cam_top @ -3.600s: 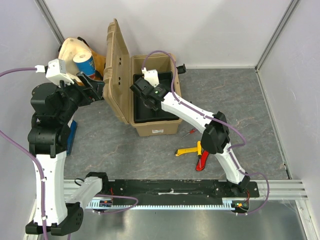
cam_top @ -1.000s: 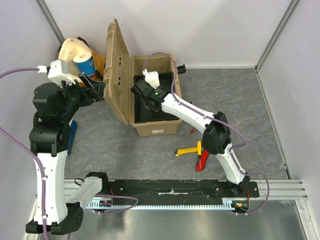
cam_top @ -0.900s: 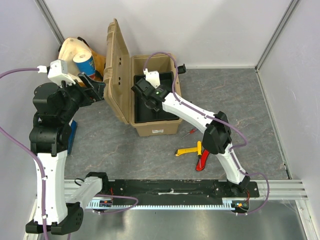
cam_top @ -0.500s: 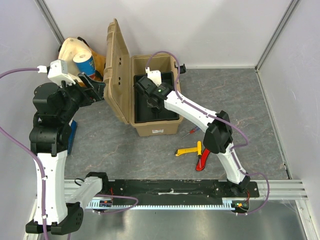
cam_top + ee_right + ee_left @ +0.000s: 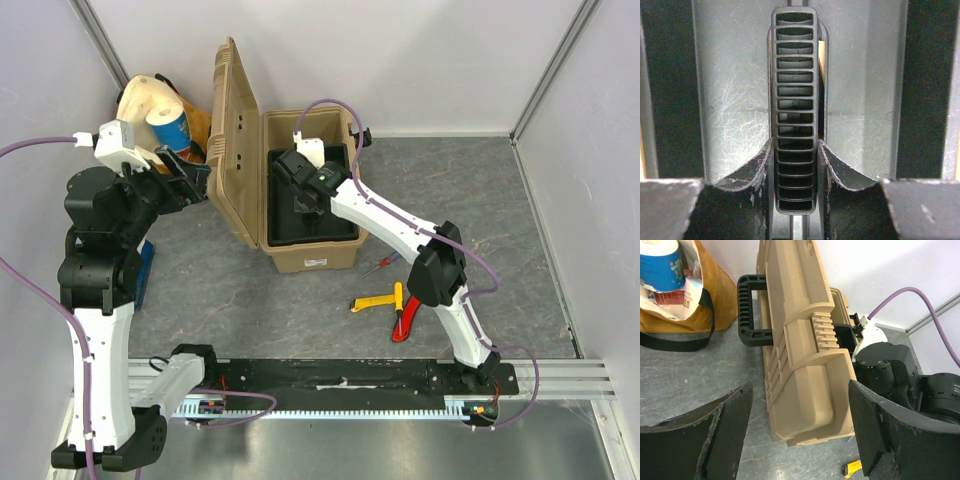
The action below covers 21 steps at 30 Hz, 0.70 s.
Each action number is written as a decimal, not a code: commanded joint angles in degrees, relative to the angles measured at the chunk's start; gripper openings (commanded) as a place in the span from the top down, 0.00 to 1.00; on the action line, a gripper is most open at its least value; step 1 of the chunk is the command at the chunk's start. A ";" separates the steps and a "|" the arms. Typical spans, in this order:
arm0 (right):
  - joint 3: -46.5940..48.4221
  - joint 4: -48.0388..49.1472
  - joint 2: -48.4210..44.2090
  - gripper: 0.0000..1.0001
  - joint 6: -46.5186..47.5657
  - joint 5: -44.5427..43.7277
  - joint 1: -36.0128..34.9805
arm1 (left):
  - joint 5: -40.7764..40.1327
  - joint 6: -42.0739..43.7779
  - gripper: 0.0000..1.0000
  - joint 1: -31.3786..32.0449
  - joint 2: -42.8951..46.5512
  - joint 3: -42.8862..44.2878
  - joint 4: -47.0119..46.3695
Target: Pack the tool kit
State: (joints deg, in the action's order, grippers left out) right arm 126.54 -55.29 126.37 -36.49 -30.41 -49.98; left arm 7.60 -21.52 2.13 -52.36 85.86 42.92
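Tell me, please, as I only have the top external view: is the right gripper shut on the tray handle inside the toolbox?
Observer: Yes. The right wrist view shows the right gripper with its fingers against both sides of the ribbed black tray handle.
Operator: Thank you. Is the left gripper holding the lid?
Observer: No. The left wrist view shows the left gripper wide open and gripping nothing; the tan lid stands beyond it.

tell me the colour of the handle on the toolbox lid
Black. The handle shows best in the left wrist view.
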 commanded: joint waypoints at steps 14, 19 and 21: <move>1.26 2.29 -6.84 1.00 -1.66 -0.52 -0.12 | -0.30 1.39 0.18 0.15 0.50 -0.26 -1.69; 1.69 2.29 -4.47 1.00 -1.04 0.18 -0.12 | -0.48 1.48 0.18 0.15 0.41 -0.26 -1.69; 1.95 2.29 -3.68 1.00 -0.95 0.70 -0.12 | -0.48 1.48 0.18 0.24 0.50 -0.35 -1.69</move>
State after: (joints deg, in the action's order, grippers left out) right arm 126.89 -55.31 122.10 -37.65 -29.34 -50.02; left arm 7.60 -21.52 2.13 -52.34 85.86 42.92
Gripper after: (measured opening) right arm 0.382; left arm 0.823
